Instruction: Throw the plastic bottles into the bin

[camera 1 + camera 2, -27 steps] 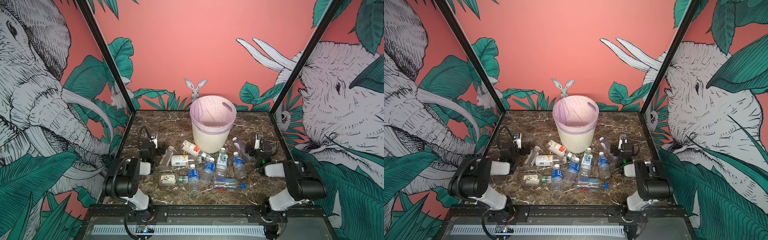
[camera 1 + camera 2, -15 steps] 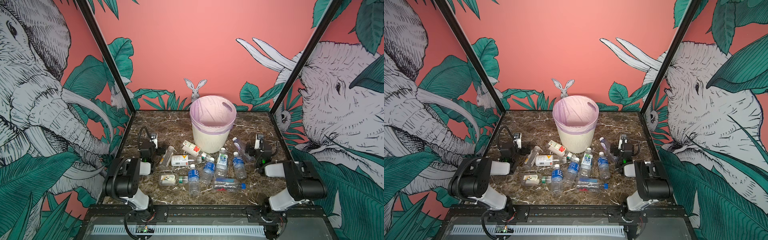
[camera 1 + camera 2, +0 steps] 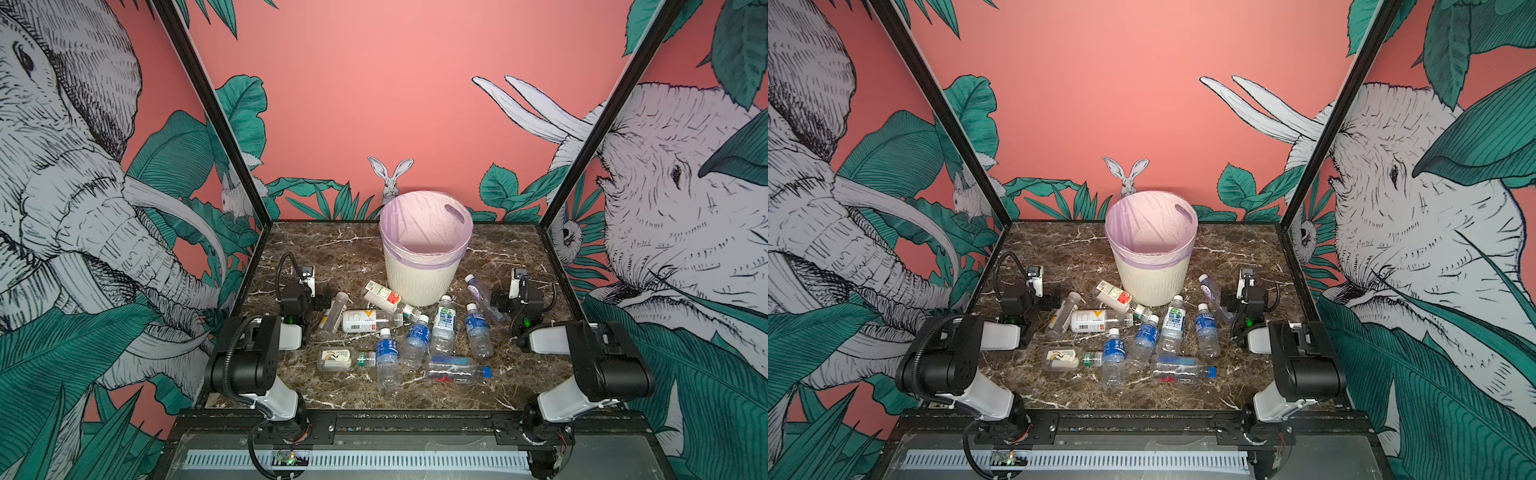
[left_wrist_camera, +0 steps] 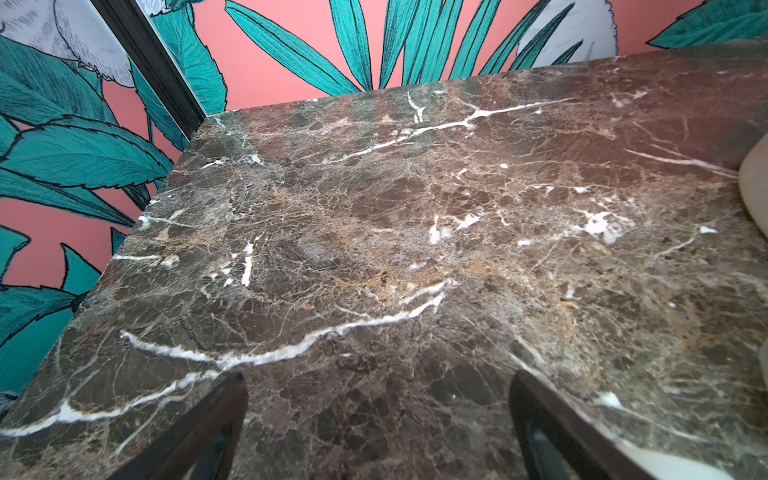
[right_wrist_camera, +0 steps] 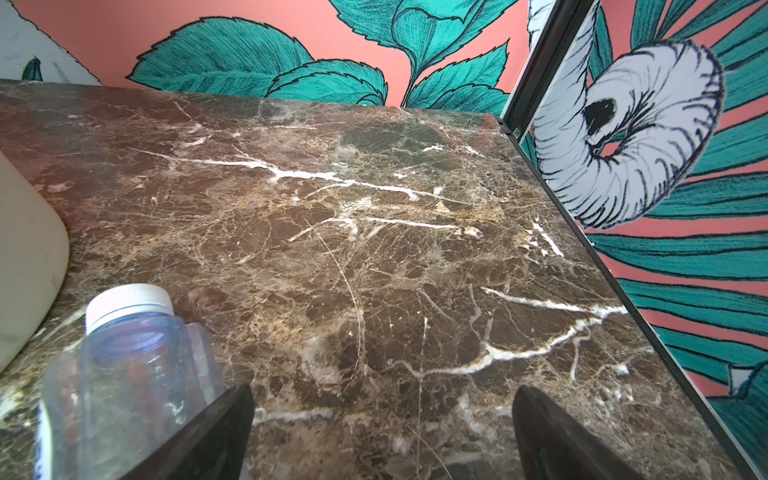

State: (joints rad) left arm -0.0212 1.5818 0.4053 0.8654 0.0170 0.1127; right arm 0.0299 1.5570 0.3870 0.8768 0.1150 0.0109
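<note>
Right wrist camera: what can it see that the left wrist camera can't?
Only the right wrist view shows a clear bottle with a white cap, beside the right gripper, and a curled elephant trunk drawing. Only the left wrist view shows a furry white animal drawing. Both share the marble table, leafy pink walls, a sliver of the bin, and wide-open, empty fingers; the left gripper has only table before it.

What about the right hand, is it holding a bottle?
No: in the right wrist view the right hand is open over bare tabletop, and the clear bottle lies outside its fingers.
</note>
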